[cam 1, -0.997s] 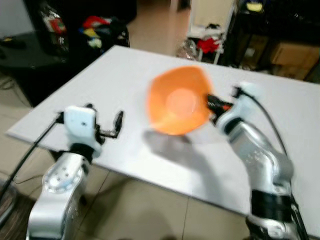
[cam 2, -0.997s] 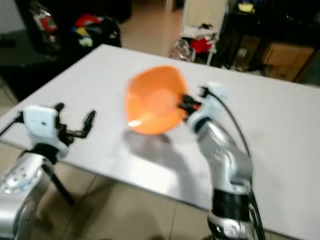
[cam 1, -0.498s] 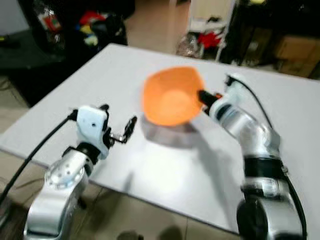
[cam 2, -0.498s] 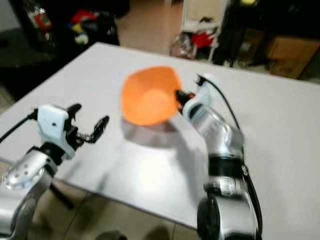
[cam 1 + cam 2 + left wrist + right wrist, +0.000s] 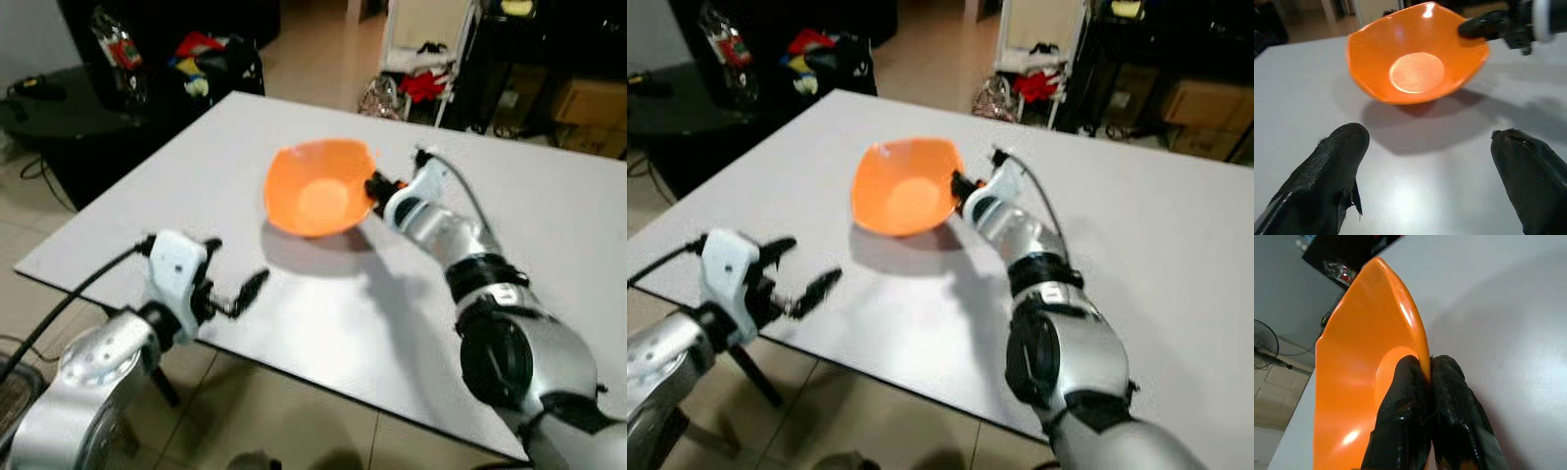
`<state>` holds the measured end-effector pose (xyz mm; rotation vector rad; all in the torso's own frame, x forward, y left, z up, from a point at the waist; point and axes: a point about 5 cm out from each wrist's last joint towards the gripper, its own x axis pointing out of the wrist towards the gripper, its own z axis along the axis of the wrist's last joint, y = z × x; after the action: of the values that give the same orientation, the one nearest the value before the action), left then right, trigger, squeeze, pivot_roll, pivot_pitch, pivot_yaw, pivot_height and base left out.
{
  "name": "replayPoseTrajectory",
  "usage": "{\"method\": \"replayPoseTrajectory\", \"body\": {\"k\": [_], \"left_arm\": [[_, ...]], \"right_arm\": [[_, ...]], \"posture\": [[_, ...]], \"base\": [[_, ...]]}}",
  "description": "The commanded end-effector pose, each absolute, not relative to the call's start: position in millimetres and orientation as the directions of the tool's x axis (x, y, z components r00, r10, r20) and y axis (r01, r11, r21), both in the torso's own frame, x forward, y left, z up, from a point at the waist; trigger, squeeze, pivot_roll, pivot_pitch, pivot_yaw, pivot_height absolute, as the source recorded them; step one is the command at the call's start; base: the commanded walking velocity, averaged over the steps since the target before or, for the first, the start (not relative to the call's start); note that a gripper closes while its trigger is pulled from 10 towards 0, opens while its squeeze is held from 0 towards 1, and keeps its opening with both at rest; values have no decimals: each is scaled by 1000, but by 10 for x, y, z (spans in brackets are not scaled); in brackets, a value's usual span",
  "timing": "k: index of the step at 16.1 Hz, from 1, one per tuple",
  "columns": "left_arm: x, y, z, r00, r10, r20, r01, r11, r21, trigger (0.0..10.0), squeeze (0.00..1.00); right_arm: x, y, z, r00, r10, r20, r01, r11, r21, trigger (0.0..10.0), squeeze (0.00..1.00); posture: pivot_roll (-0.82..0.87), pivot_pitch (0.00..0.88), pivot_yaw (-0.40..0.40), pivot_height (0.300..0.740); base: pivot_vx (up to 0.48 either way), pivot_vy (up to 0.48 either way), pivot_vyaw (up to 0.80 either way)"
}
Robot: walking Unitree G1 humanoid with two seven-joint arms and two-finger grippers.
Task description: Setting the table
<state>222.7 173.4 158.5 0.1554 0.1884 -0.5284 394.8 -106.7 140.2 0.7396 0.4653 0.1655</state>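
Right gripper (image 5: 1422,382) is pinched on the rim of the shallow glossy orange plastic bowl (image 5: 313,191), which is tilted just above the flat white rectangular table (image 5: 294,323), mid-width. Left gripper (image 5: 1435,181) sits low near the table's front edge, fingers spread apart, holding nothing.

Camera layout: stereo head pair plus two wrist cameras.

The white table (image 5: 323,313) is viewed by both eye cameras from above its near edge, facing forward and down; the same table, orange bowl (image 5: 315,188) and both arms are shared, slightly offset. From the left wrist, low over the near edge, the view is directed along the left gripper (image 5: 1437,181) toward the bowl. From the right wrist, the bowl's rim is imaged at very close range past the right gripper (image 5: 1429,396).
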Motion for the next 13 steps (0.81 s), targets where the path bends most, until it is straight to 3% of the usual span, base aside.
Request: {"method": "replayPoseTrajectory", "body": {"k": [1, 8, 9, 10, 13], "left_arm": [[2209, 1742, 1621, 842, -492, -222, 522, 846, 104, 10000, 0], [2082, 1735, 1635, 825, -503, -258, 538, 839, 85, 10000, 0], [2081, 1731, 1644, 821, -508, -259, 543, 836, 83, 10000, 0], [2084, 1729, 1647, 817, -514, -261, 549, 832, 80, 10000, 0], [2109, 1712, 1649, 803, -536, -261, 570, 819, 73, 10000, 0]], "right_arm": [[4002, -1050, 1509, 906, 283, -315, 13, 725, 689, 10000, 0], [3965, -917, 1399, 889, 288, -356, 88, 656, 750, 10000, 0], [3962, -924, 1388, 888, 284, -363, 91, 665, 742, 10000, 420], [3961, -937, 1383, 887, 280, -367, 97, 663, 742, 10000, 1000], [3979, -995, 1412, 893, 274, -357, 98, 656, 748, 10000, 1000]], "posture": [[148, 0, 21, 740], [184, 0, 7, 740], [183, 0, 9, 740], [176, 0, 14, 740], [158, 0, 27, 740]], "base": [[0, 0, 0], [0, 0, 0], [0, 0, 0], [0, 0, 0], [0, 0, 0]]}}
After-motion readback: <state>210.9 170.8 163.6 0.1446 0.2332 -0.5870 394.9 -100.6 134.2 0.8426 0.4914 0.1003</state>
